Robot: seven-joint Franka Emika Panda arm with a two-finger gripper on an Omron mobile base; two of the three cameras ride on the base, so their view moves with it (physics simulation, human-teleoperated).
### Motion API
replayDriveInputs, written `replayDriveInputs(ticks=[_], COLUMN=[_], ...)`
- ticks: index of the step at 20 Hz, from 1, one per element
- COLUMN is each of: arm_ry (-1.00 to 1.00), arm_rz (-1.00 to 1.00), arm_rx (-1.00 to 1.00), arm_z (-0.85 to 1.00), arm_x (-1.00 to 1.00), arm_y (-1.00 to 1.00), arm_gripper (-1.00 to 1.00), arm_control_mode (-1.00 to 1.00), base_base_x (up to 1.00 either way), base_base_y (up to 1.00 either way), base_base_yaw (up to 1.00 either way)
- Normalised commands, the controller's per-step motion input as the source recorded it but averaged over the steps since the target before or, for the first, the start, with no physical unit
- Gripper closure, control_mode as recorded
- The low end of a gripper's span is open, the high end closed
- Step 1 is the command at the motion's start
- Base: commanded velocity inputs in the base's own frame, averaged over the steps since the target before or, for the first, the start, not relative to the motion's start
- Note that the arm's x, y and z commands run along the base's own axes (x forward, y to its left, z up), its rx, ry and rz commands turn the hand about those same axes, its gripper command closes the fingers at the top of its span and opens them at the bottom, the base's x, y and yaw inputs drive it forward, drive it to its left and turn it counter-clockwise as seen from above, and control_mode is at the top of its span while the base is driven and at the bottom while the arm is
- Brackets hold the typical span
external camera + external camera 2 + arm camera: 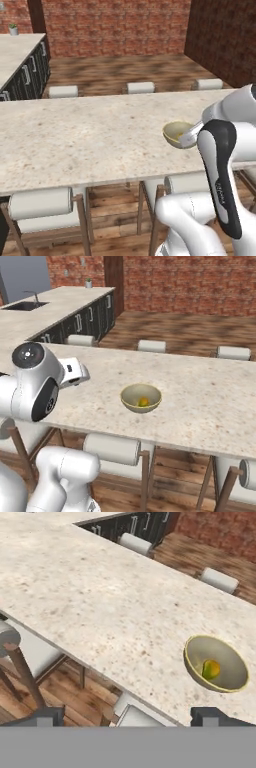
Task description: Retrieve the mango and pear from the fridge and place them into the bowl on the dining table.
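Note:
The tan bowl (174, 133) (133, 395) (227, 658) stands on the beige speckled dining table (90, 135) (200, 391) (100, 602), near its front edge. Inside lies small fruit (143, 401) (211, 669), yellow-green on one side and orange on the other. I cannot tell whether it is the mango, the pear or both pressed together. My gripper (130, 716) hangs open above the table's near edge, to the left of the bowl, with nothing between its wide-set fingertips (210, 714). The fridge is out of view.
White cushioned stools line the table's near side (40, 202) (112, 448) and far side (140, 87) (151, 345) (135, 543). A counter with a sink (25, 306) and dark cabinets (27, 75) runs along the left. Brick walls close the room behind a wood floor.

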Motion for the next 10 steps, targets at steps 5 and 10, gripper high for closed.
replayDriveInputs(ticks=[5,10], arm_ry=[0.0,0.0], arm_rz=[0.0,0.0], arm_rx=[0.0,0.0], arm_z=[0.0,0.0], arm_x=[0.0,0.0], arm_y=[0.0,0.0], arm_gripper=[-1.0,-1.0], arm_control_mode=[1.0,1.0], base_base_x=[-0.8,-0.58], base_base_y=[0.27,0.8], base_base_yaw=[0.23,0.57])
